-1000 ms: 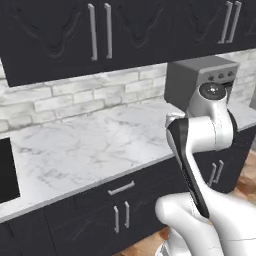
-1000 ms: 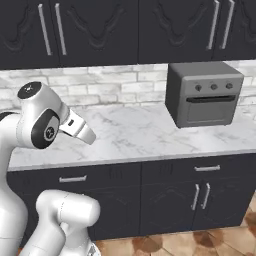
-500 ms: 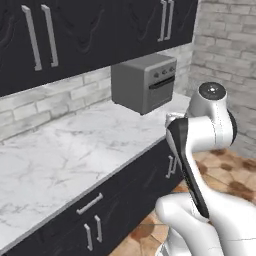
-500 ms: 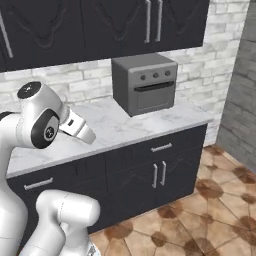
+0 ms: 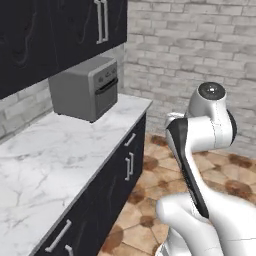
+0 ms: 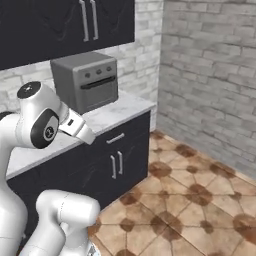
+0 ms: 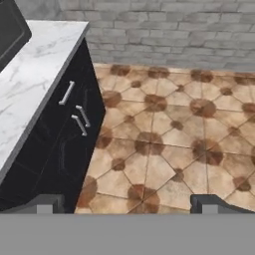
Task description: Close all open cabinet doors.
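The cabinet doors [image 5: 60,30] hang above the table [image 5: 55,150], black, with two long silver handles [image 5: 102,20] side by side near the right end of the row; as far as both base views show, these doors lie flush with the row. The right base view shows the same doors [image 6: 65,25] more from the front, above a grey oven [image 6: 87,80] that stands on the table's marble top against the brick wall. The left base view shows the oven [image 5: 85,87] from its side, with a long bare stretch of marble in front of it.

The hand view looks down at the tiled floor [image 7: 169,124] and the table's end corner [image 7: 45,55], with the lower black fronts [image 7: 64,134] and their short handles.

The arm is folded close over the base, elbow high, and its hand points out and down, away from the doors. The gripper [image 7: 127,201] is wide open, holding nothing, with its fingertips [image 7: 206,200] far apart over the floor.
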